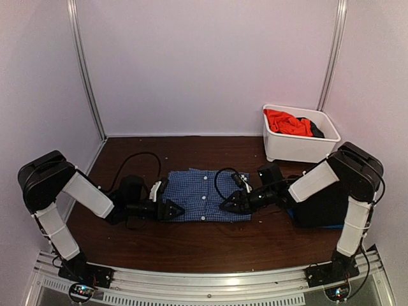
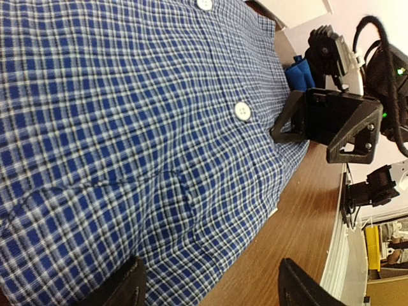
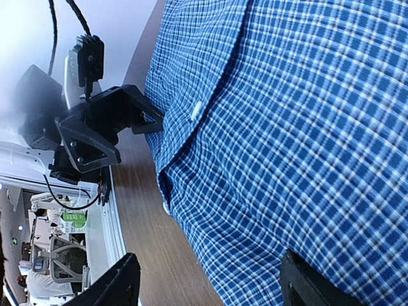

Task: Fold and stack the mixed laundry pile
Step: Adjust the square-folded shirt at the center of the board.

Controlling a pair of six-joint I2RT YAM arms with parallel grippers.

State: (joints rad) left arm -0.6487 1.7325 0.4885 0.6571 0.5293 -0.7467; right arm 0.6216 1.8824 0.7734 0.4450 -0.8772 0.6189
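Note:
A blue-and-white check collared shirt [image 1: 204, 194] lies folded into a flat rectangle in the middle of the table, button placket up. My left gripper [image 1: 174, 210] sits low at its near-left corner, and my right gripper [image 1: 224, 205] at its near-right corner. In the left wrist view the left gripper [image 2: 210, 290] is open across the shirt's [image 2: 127, 140] near hem, one finger over cloth and one over wood. The right gripper [image 3: 207, 284] is open the same way over the shirt's [image 3: 306, 127] hem. Neither holds anything. An orange T-shirt [image 1: 287, 122] and a black piece [image 1: 317, 131] lie in the tub.
The white plastic tub [image 1: 299, 148] stands at the back right. A blue cloth [image 1: 331, 225] shows under the right arm. Black cables loop over the table behind both grippers. White walls close in the back and sides, and a metal rail runs along the near edge.

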